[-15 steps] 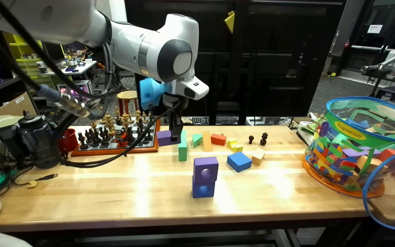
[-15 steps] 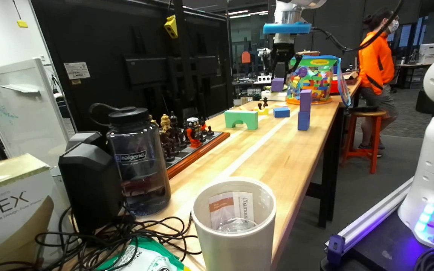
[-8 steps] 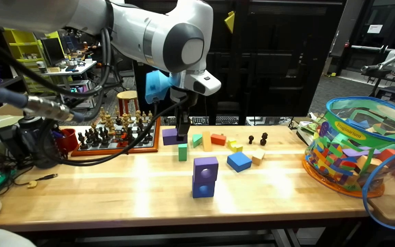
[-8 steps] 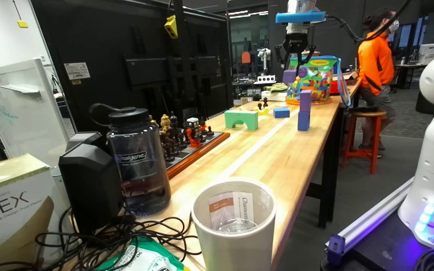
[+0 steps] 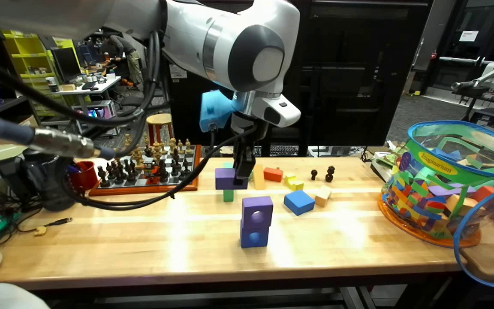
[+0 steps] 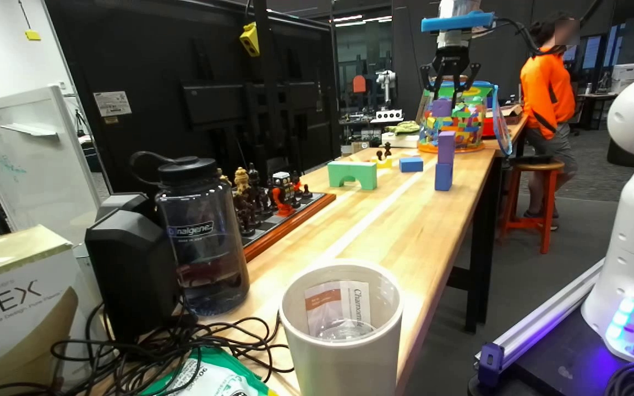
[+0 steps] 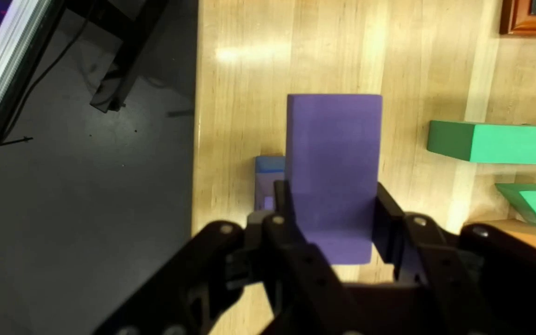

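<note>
My gripper [image 5: 243, 174] is shut on a purple block [image 5: 224, 178] and holds it in the air above the table. In the wrist view the fingers [image 7: 331, 197] press on both long sides of this purple block [image 7: 335, 139]. Below and nearer the table's edge, a second purple block [image 5: 257, 212] stands on a blue block [image 5: 254, 237]. This stack also shows in an exterior view [image 6: 445, 148]. In the wrist view the held block partly hides the stacked purple block [image 7: 264, 188]. A green arch block [image 6: 350, 169] stands on the table behind the held block.
A flat blue block [image 5: 299, 202], a natural wood block [image 5: 323, 196], a red block [image 5: 273, 174] and a yellow block [image 5: 294, 182] lie around. A chessboard [image 5: 144, 189] stands left. A clear block bag [image 5: 435, 197] stands right. A bottle [image 6: 201, 236] and cup [image 6: 344, 352] stand at one end.
My gripper has moved right with the purple block in both exterior views, toward the stack of two blocks. The stack and the other blocks have not moved.
</note>
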Robot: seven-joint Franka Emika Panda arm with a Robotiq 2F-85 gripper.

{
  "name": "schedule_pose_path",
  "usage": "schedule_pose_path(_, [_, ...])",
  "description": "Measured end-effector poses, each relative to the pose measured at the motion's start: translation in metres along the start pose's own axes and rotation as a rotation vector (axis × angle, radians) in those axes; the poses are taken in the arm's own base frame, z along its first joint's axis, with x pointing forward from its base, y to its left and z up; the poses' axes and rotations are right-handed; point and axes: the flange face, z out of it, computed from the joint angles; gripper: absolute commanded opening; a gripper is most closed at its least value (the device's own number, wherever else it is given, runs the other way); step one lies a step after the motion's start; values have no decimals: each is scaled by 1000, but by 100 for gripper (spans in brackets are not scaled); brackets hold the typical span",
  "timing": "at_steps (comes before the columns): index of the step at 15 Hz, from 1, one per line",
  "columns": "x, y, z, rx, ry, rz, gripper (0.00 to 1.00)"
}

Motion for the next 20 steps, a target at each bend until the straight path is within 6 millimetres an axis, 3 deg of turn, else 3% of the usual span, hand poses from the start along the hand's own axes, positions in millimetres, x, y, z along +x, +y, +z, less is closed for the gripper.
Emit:
schedule_pose_path(6, [22,8,-2,-1,-12,48,16])
schedule_pose_path(20, [54,-1,21,-74,-21,70,16])
